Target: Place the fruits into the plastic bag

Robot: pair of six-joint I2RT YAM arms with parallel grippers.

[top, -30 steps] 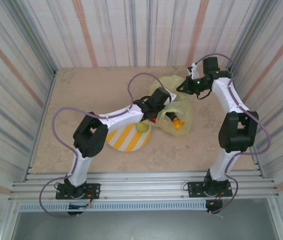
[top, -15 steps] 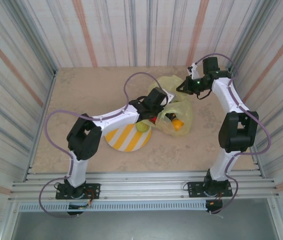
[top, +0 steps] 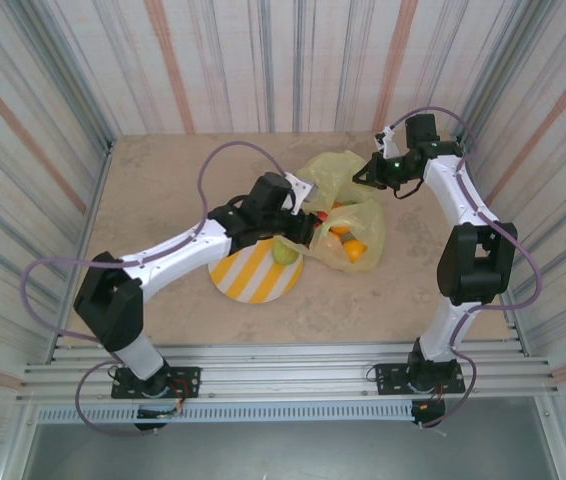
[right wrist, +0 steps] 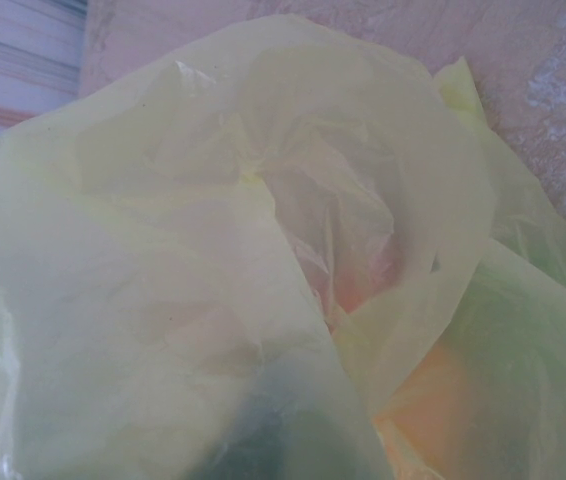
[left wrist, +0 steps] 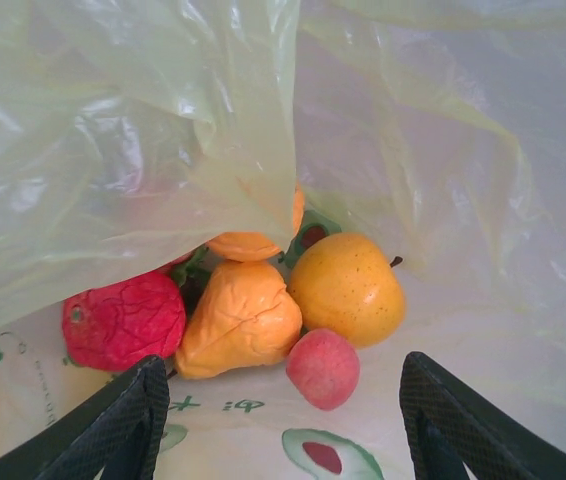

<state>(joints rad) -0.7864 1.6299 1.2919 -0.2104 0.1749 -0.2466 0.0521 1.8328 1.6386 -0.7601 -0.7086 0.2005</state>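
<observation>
The left arm had drawn back leftward from the plastic bag [top: 335,170], with the left gripper [left wrist: 281,420] released and empty. Its wrist view showed fruits [left wrist: 238,320] inside the bag just ahead of the jaws. From overhead, a green fruit [top: 283,252] lay on the plate [top: 253,285] beside those jaws. The right gripper [top: 365,176] stayed clenched on the bag's rim.

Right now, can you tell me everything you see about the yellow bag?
The plastic bag is thin, crinkly, see-through yellow-green film printed with avocado halves. It lies on the table beside the striped plate, its mouth facing the left gripper, which is open and empty at the opening. Inside rest several fruits: red, orange, yellow and a small pink one. The right gripper, shut, seems to pinch its far edge and lift it.
</observation>
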